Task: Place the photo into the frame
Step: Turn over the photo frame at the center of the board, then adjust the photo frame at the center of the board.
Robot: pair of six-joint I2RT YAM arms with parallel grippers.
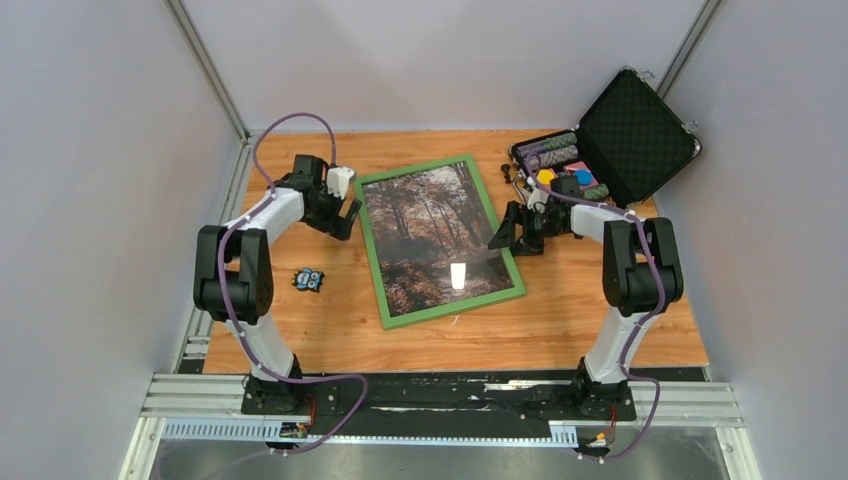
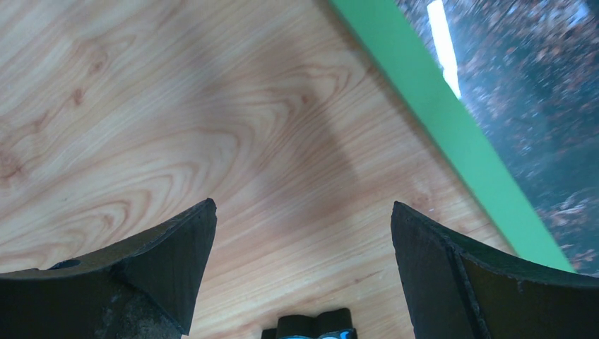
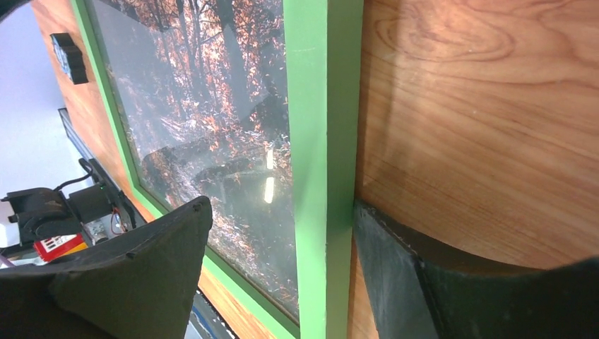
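The frame (image 1: 372, 250) lies flat in the middle of the table, green front up, tilted a little. The photo (image 1: 435, 235) of an autumn forest fills it, with a lamp glare on its surface. My left gripper (image 1: 345, 222) hangs open over bare wood just left of the frame's far left corner; its wrist view shows the green rail (image 2: 452, 134) and the photo (image 2: 537, 92) to the right of my left gripper (image 2: 304, 226). My right gripper (image 1: 510, 238) is open astride the right rail (image 3: 321, 141). One finger (image 3: 395, 268) rests against the rail's outer edge, the other hovers over the photo (image 3: 205, 106).
A small black and blue object (image 1: 308, 280) lies on the wood left of the frame, also at the bottom edge of the left wrist view (image 2: 311, 326). An open black case (image 1: 620, 130) with chips stands at the back right, close behind the right arm. Grey walls enclose the table.
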